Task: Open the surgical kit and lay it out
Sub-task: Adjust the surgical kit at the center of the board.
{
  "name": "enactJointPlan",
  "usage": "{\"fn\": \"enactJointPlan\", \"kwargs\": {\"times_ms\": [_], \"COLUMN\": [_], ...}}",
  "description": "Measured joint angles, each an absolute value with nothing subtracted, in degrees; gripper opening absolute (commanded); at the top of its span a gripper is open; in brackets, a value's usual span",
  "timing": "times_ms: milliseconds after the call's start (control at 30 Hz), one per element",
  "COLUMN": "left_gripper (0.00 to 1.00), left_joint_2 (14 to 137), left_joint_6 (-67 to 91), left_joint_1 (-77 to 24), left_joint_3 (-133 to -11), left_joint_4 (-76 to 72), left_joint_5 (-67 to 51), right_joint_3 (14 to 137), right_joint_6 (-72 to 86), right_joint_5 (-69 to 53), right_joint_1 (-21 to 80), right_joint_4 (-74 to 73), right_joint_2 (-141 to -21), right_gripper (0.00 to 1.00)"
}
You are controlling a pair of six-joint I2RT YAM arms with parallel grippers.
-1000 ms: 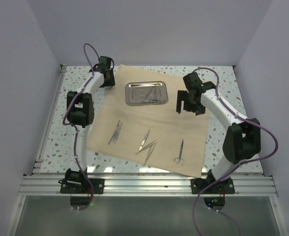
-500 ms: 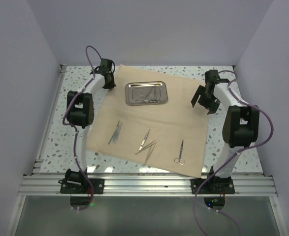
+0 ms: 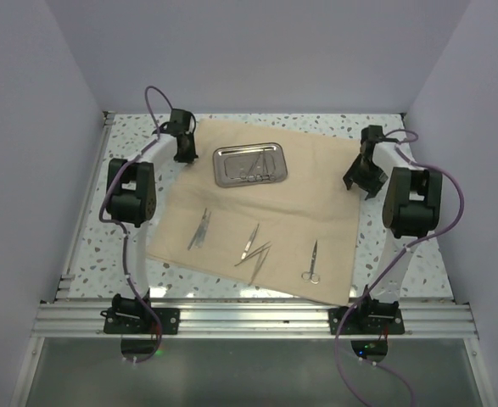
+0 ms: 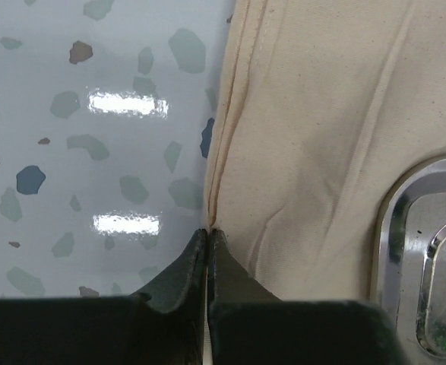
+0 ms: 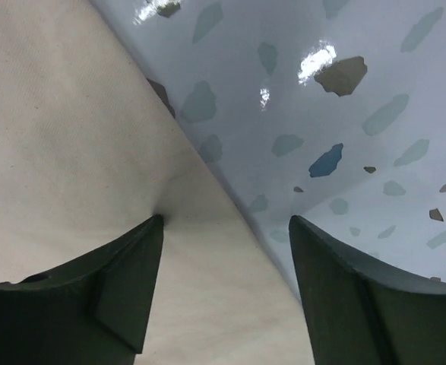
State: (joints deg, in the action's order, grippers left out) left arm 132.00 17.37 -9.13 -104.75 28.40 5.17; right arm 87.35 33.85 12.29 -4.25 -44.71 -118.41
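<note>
The beige cloth wrap [image 3: 257, 208] lies spread on the table, with the steel tray [image 3: 215, 166] on its far part and some instruments [image 3: 253, 167] inside. Two pairs of tweezers [image 3: 200, 230] [image 3: 254, 248] and ring-handled scissors [image 3: 310, 263] lie on the near part. My left gripper [image 3: 183, 151] [image 4: 208, 232] is shut on the hem of the cloth [image 4: 306, 114] at its far left edge, beside the tray's rim [image 4: 393, 228]. My right gripper [image 3: 360, 180] [image 5: 226, 220] is open, straddling the right edge of the cloth [image 5: 71, 114]. One fingertip [image 5: 153, 228] presses the fabric.
The speckled tabletop [image 3: 401, 254] shows on both sides of the cloth. A metal rail [image 3: 249, 318] runs along the near edge at the arm bases. Grey walls enclose the back and sides.
My left gripper has shut on the cloth's left edge. My right arm has swung from above the cloth out to its right edge and come down, its jaws narrowing a little.
</note>
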Motion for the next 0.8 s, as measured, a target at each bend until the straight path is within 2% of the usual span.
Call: {"fn": "enactJointPlan", "kwargs": {"times_ms": [33,67,100,200,233,433,800], "left_gripper": [0.0,0.0,0.0,0.0,0.0,0.0,0.0], "left_joint_2": [131.46,130.89,130.17,129.14,128.79,126.19,122.67], "left_joint_6": [17.37,17.39,17.39,17.45,17.54,18.94,22.0], "left_joint_1": [-9.13,-9.13,-9.13,-9.13,-9.13,-9.08,-6.57], "left_joint_3": [-103.83,-102.98,-101.93,-100.42,-99.88,-96.23,-92.05], "left_joint_4": [28.36,28.36,28.42,28.51,28.64,29.41,33.23], "left_joint_5": [5.19,5.19,5.23,5.39,5.48,6.9,8.86], "right_joint_3": [87.9,88.25,88.53,89.56,89.97,93.8,109.62], "right_joint_6": [33.69,33.47,33.43,33.43,33.3,33.01,32.91], "right_joint_5": [12.25,12.34,12.27,10.9,10.28,7.73,3.03], "right_joint_1": [-4.27,-4.25,-4.21,-3.92,-3.86,-3.95,-4.19], "right_joint_4": [-44.71,-44.38,-43.94,-43.07,-42.85,-43.03,-49.34], "right_joint_2": [-118.67,-118.93,-119.31,-120.18,-120.51,-123.11,-132.46], "right_gripper": [0.56,0.52,0.39,0.17,0.01,0.0,0.0]}}
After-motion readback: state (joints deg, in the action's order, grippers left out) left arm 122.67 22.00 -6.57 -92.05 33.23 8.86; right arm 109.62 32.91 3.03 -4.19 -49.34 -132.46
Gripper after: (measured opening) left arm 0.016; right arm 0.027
